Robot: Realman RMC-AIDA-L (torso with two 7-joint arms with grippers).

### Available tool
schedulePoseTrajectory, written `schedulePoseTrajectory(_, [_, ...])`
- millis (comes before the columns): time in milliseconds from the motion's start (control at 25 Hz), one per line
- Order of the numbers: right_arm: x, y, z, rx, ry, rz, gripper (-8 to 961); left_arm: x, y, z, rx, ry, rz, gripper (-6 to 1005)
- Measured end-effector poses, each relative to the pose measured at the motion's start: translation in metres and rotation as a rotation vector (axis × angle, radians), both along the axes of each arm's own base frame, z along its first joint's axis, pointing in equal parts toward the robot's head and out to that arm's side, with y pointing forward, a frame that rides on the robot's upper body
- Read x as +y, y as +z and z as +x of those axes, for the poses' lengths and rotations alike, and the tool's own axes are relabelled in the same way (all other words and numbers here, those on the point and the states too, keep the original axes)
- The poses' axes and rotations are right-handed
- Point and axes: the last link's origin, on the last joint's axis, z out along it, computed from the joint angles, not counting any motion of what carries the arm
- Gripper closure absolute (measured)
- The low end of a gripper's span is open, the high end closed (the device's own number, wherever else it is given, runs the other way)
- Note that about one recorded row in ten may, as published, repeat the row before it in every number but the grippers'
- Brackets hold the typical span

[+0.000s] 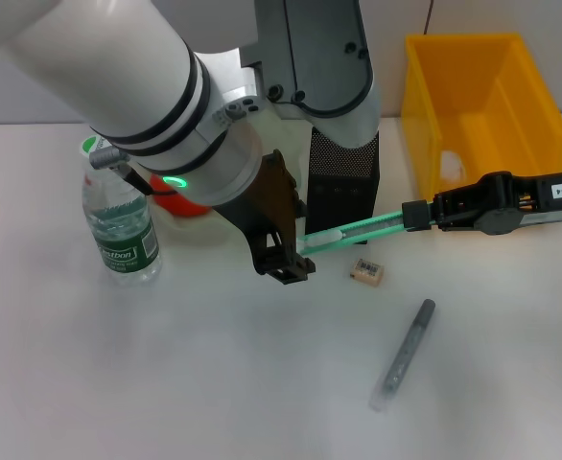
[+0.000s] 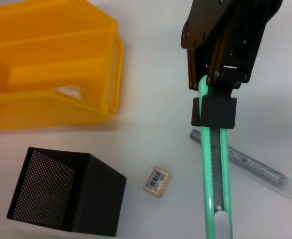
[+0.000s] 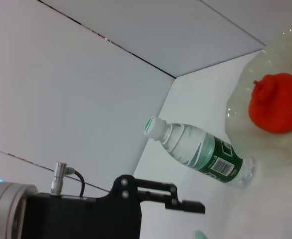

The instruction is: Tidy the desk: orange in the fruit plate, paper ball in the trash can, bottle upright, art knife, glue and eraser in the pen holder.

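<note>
My right gripper (image 1: pixel 413 217) is shut on the green art knife (image 1: pixel 358 231) and holds it level above the table in front of the pen holder (image 1: pixel 343 177). The knife's far end reaches my left gripper (image 1: pixel 286 261). In the left wrist view the right gripper (image 2: pixel 213 110) clamps the knife (image 2: pixel 213 174). The eraser (image 1: pixel 367 272) and the grey glue stick (image 1: pixel 404 355) lie on the table. The bottle (image 1: pixel 120 225) stands upright. The orange (image 3: pixel 275 102) sits in the fruit plate (image 3: pixel 235 99). A paper ball (image 2: pixel 69 91) lies in the yellow trash can (image 1: pixel 482 105).
The left arm's bulk covers the back middle of the table and most of the orange (image 1: pixel 180 196) in the head view. The trash can stands at the back right, right of the pen holder. Bare white table lies along the front and front left.
</note>
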Motion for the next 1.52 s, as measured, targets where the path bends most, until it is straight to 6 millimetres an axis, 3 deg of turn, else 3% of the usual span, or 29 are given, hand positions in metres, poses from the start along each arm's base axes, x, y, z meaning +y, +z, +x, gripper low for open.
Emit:
schedulePoseTrajectory(320, [-0.002, 0.001, 0.003, 0.002, -0.004, 0.007, 853, 0.005, 0.009, 0.000, -0.031, 0.020, 0.028, 417])
schedulePoseTrajectory(560, [-0.007, 0.007, 0.012, 0.036, 0.009, 0.065, 853, 0.006, 0.025, 0.002, -0.135, 0.046, 0.057, 200])
schedulePoseTrajectory(1000, [-0.018, 0.022, 0.035, 0.078, 0.048, 0.230, 854, 0.009, 0.060, 0.000, -0.528, 0.177, -0.014, 201])
schedulePoseTrajectory(1040, [-0.019, 0.024, 0.037, 0.082, 0.053, 0.247, 854, 0.013, 0.066, -0.005, -0.656, 0.233, -0.059, 202])
schedulePoseTrajectory(1360, [-0.024, 0.026, 0.043, 0.117, 0.114, 0.381, 854, 0.023, 0.082, -0.030, -1.005, 0.369, -0.161, 202])
schedulePoseTrajectory(1520, [-0.026, 0.024, 0.043, 0.130, 0.156, 0.431, 854, 0.024, 0.091, -0.058, -1.291, 0.430, -0.214, 202])
